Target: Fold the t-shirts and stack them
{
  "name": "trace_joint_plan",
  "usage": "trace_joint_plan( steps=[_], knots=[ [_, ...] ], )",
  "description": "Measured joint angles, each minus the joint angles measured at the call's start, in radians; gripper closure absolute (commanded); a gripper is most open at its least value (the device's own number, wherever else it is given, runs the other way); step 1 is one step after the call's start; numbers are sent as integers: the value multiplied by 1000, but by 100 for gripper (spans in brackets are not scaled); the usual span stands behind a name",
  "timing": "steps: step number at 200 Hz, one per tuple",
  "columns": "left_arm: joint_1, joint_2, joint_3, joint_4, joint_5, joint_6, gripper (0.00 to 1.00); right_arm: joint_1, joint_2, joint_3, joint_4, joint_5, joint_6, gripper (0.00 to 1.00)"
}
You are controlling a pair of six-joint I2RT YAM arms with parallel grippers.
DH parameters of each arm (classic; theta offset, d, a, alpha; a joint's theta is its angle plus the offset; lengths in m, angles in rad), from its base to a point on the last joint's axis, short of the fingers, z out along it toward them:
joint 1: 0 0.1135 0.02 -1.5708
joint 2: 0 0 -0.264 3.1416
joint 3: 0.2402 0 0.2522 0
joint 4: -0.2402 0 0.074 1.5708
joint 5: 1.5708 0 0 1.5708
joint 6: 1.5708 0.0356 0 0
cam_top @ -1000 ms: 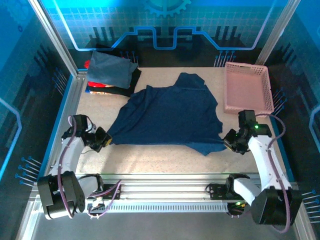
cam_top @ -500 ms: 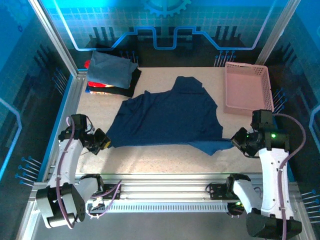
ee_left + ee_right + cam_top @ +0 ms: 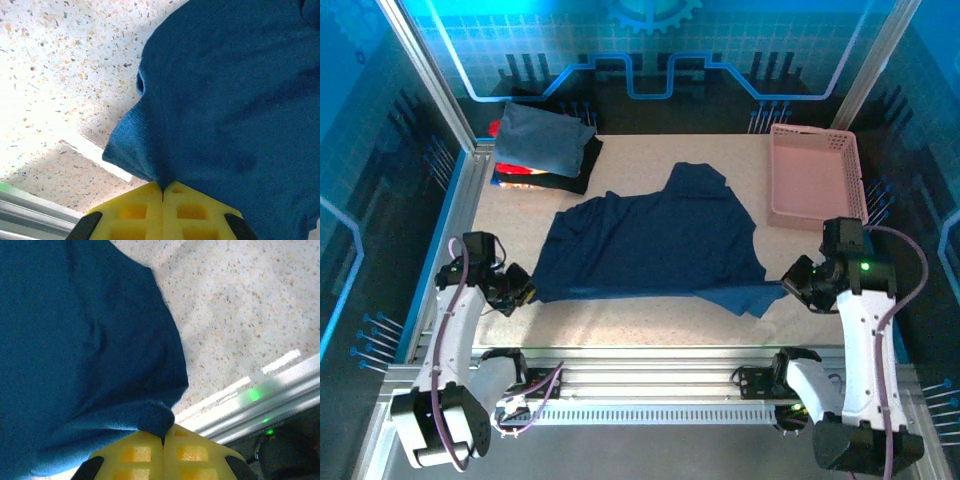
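Note:
A large dark navy t-shirt [image 3: 660, 235] lies spread over the middle of the table. My left gripper [image 3: 525, 287] is shut on its near left corner, with the cloth pinched between the yellow pads [image 3: 162, 189]. My right gripper [image 3: 790, 282] is shut on the near right corner of the same navy t-shirt [image 3: 90, 340], the fabric bunched at the pads [image 3: 162, 440]. A stack of folded t-shirts [image 3: 540, 145] sits at the back left: slate-blue on top, with red and black beneath.
A pink lattice basket [image 3: 815, 175] stands at the back right. The aluminium rail [image 3: 650, 355] runs along the near edge of the table, close behind both grippers. Bare speckled tabletop [image 3: 620, 320] lies between the shirt and the rail.
Both grippers have lifted the shirt's near corners. The right arm rose more than the left; the shirt is spread much as before.

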Motion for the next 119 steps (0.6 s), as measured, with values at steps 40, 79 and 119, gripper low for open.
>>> trace_joint_plan(
  steps=[40, 79, 119],
  knots=[
    [-3, 89, 2, 56, -8, 13, 100, 1, 190, 9, 129, 2, -47, 100],
    [-6, 190, 31, 105, -7, 55, 100, 21, 317, 48, 203, 32, -89, 100],
    [-22, 314, 104, 153, -14, 101, 100, 66, 449, 113, 248, 81, -123, 100]
  ],
)
